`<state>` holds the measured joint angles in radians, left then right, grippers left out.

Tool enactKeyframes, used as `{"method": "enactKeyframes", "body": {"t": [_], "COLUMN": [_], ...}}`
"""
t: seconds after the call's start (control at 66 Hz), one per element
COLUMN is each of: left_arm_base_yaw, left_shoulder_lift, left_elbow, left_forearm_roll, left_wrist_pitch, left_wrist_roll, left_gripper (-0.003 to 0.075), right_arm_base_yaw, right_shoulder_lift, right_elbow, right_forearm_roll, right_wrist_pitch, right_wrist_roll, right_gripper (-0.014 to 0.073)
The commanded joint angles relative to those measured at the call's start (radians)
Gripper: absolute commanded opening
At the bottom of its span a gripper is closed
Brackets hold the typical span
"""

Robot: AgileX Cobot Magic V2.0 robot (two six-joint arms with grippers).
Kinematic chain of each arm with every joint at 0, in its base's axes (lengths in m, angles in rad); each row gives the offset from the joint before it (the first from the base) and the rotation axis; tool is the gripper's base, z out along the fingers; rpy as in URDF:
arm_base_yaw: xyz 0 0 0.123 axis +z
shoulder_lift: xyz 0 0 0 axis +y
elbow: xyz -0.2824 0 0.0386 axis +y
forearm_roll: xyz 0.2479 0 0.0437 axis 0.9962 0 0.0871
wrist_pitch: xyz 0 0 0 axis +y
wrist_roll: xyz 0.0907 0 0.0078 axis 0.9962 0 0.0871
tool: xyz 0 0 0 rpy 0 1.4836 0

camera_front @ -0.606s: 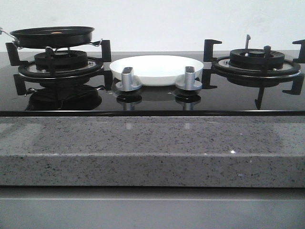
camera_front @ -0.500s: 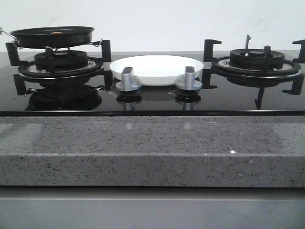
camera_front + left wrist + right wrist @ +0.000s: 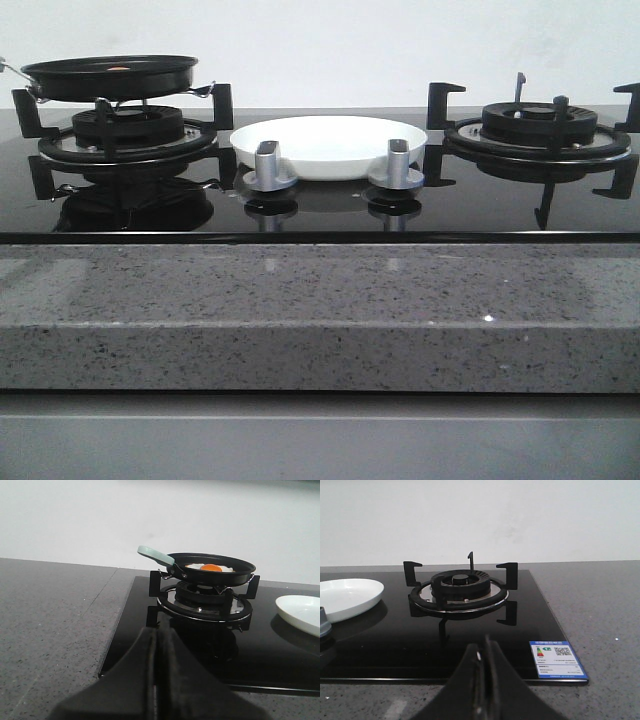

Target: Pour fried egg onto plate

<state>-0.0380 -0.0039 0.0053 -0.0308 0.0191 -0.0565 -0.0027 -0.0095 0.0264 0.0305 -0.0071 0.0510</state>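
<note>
The egg (image 3: 210,568) lies in the pan (image 3: 215,570) at ten o'clock of the plate (image 3: 330,145). Both grippers, left (image 3: 156,645) and right (image 3: 484,655), are closed and empty. The left should open, then grasp the handle (image 3: 156,556) squarely.

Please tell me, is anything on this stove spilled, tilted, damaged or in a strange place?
Nothing stands out. The fried egg lies flat inside the frying pan, which sits level on the left burner. The plate rests empty on the glass between the burners. Both pincers, left pincer and right pincer, are shut and hold nothing.
</note>
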Motion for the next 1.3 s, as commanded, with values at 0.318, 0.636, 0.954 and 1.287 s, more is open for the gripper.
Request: {"method": "enactKeyframes", "body": {"t": [0.318,0.636,0.954,1.287], "left_arm_base_yaw": [-0.008,-0.008,-0.008,-0.008], "left_shoulder_lift": [-0.014,-0.002,0.228,0.523], "left_elbow": [0.005,-0.138,-0.544,-0.824], "left_forearm_roll": [0.001,-0.028,-0.024,-0.025], "left_wrist_pitch": [-0.088,-0.058,0.297,0.416], "left_wrist_roll": [-0.007,-0.007,-0.005,-0.001], "left_gripper": [-0.002,-0.002,-0.002,-0.002], "right_arm_base_yaw": [-0.003,-0.002,-0.002,-0.002], "right_shoulder_lift": [-0.02,-0.007,0.213,0.496], "right_elbow": [-0.007,-0.145,-0.531,-0.774], "right_forearm_roll": [-0.015,-0.031,-0.066,-0.065], "right_wrist_pitch": [-0.09,0.047,0.295,0.387], "right_wrist_roll": [-0.002,-0.004,-0.024,-0.024], "right_gripper": [-0.0068,-0.0068,-0.0068,-0.0068]}}
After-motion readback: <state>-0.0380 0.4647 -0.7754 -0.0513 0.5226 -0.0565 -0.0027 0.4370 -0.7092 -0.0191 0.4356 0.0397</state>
